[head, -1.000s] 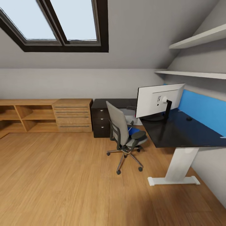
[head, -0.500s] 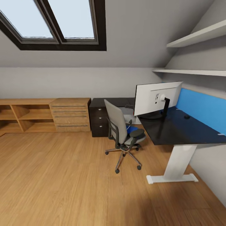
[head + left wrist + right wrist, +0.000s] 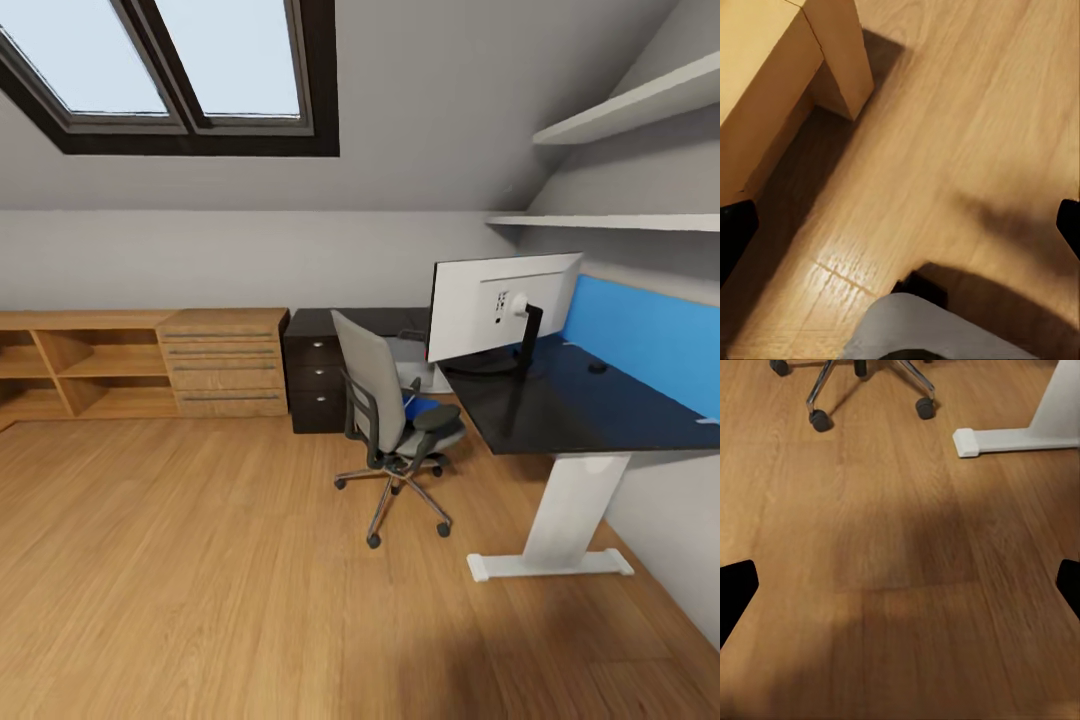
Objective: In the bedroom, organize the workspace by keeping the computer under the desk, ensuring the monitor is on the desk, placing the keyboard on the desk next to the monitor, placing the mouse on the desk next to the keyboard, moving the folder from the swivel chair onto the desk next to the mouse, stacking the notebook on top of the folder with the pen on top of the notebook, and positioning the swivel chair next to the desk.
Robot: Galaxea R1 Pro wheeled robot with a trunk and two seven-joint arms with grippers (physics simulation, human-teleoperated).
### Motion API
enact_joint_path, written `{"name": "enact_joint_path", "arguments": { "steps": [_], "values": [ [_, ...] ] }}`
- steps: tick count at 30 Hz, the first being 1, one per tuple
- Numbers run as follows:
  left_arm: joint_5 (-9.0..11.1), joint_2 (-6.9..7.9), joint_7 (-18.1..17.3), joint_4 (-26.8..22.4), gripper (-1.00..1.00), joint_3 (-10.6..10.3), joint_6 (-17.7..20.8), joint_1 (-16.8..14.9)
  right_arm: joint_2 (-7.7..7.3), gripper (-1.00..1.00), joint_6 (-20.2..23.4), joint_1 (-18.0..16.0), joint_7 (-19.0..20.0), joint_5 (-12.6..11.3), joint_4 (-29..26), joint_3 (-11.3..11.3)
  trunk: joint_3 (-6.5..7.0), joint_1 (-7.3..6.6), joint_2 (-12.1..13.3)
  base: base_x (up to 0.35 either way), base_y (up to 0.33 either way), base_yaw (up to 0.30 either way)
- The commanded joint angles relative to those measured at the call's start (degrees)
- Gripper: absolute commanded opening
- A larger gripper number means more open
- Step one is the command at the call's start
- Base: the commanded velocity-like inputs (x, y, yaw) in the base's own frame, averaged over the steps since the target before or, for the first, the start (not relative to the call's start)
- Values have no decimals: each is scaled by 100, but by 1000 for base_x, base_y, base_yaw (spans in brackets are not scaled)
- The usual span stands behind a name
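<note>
- The bench (image 3: pixel 560 405) is glossy black, with a white leg (image 3: pixel 570 515) at its near end and black drawers (image 3: pixel 318 378) at the far end by the wall.
- The monitor (image 3: pixel 500 305) stands on the bench near its inner corner, pale back facing the camera.
- The mouse (image 3: pixel 598 368) is a small dark lump on the bench by the blue back panel (image 3: pixel 645 340).
- The chair (image 3: pixel 390 420) stands on the wood floor (image 3: pixel 200 560) just beside the bench's front edge, something blue on its seat.
- A wooden dresser (image 3: pixel 225 362) stands along the wall beside the drawers.
- Left hand (image 3: pixel 900 225): fingertips wide apart, released, over floor beside a wooden block.
- Right hand (image 3: pixel 900 585): fingertips wide apart, released, over floor near the chair's casters and the leg's foot.
</note>
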Motion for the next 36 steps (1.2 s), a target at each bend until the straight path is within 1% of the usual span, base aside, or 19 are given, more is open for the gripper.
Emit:
{"name": "enact_joint_path", "arguments": {
  "steps": [1, 4, 7, 9, 11, 12, 13, 15, 16, 19, 20, 22, 23, 24, 25, 27, 29, 33, 36],
  "values": [
    [36, 11, 27, 165, 100, -46, -29, 3, -26, 100, 10, -3, -22, 30, 3, 2, -23, 23, -44, 0, 0, 0],
    [38, 45, 8, 227, 100, -41, -63, 3, -40, 100, 28, -3, -15, 29, 24, -1, -76, 88, -164, 0, 0, 0],
    [41, 30, 4, -118, 100, -42, -51, 3, -20, 100, 30, -3, -28, 29, 40, 5, -130, 154, -284, 0, 0, 0],
    [36, -34, 8, -635, 100, -66, -16, 3, -17, 100, 13, -3, -22, 34, 19, 13, -166, 198, -365, 0, 0, 0],
    [-45, -263, 27, -1429, 100, -170, 98, -2, -17, 100, -10, -6, -16, 36, -111, 18, -202, 242, -445, 0, 0, 0],
    [-414, -480, 100, -2302, 100, -253, 773, -38, -18, 100, 14, -23, -18, 22, -530, 15, -220, 264, -485, 0, 0, 0],
    [-668, -573, 192, -2769, 100, -274, 1357, -105, -15, 100, 21, -56, -22, 13, -803, 15, -238, 286, -525, 0, 0, 0],
    [-1036, -784, 390, -3589, 100, -301, 2749, -347, 6, 100, 36, -201, -33, -7, -1320, 12, -274, 330, -605, 0, 0, 0],
    [-1165, -881, 468, -4011, 100, -312, 3637, -669, 68, 100, 113, -449, -41, -32, -1575, 9, -292, 352, -645, 0, 0, 0],
    [-1249, -881, 532, -4267, 100, -359, 4328, -1328, 202, 100, 455, -970, -68, -94, -1743, 6, -346, 418, -766, 0, 0, 0],
    [-1271, -881, 553, -4293, 100, -451, 4562, -1726, 251, 100, 766, -1289, -96, -128, -1782, 6, -364, 440, -806, 0, 0, 0],
    [-1286, -881, 568, -4253, 100, -591, 4814, -2140, 284, 100, 1185, -1633, -135, -155, -1807, 5, -400, 484, -886, 0, 0, 0],
    [-1289, -881, 613, -4141, 100, -771, 5258, -2749, 313, 100, 2033, -2156, -195, -205, -1828, 5, -418, 506, -926, 0, 0, 0],
    [-1288, -881, 633, -4102, 100, -809, 5413, -2939, 319, 100, 2363, -2332, -210, -231, -1834, 5, -436, 528, -966, 0, 0, 0],
    [-1277, -881, 673, -4017, 100, -880, 5817, -3414, 326, 100, 3413, -2844, -234, -346, -1845, 5, -453, 550, -1006, 0, 0, 0],
    [-1241, -881, 688, -3985, 100, -903, 5989, -3620, 327, 100, 4104, -3149, -238, -459, -1850, 5, -489, 594, -1087, 0, 0, 0],
    [-974, -881, 693, -3858, 100, -925, 6195, -3867, 325, 100, 5478, -3661, -237, -796, -1876, 5, -525, 637, -1167, 0, 0, 0],
    [-761, -881, 674, -3589, 100, -932, 6260, -3948, 319, 100, 6093, -3843, -230, -989, -1922, 2, -597, 725, -1327, 0, 0, 0],
    [-706, -881, 677, -3484, 100, -937, 6266, -3977, 316, 100, 6283, -3895, -233, -1047, -1940, 10, -651, 791, -1448, 0, 0, 0]
  ]
}}
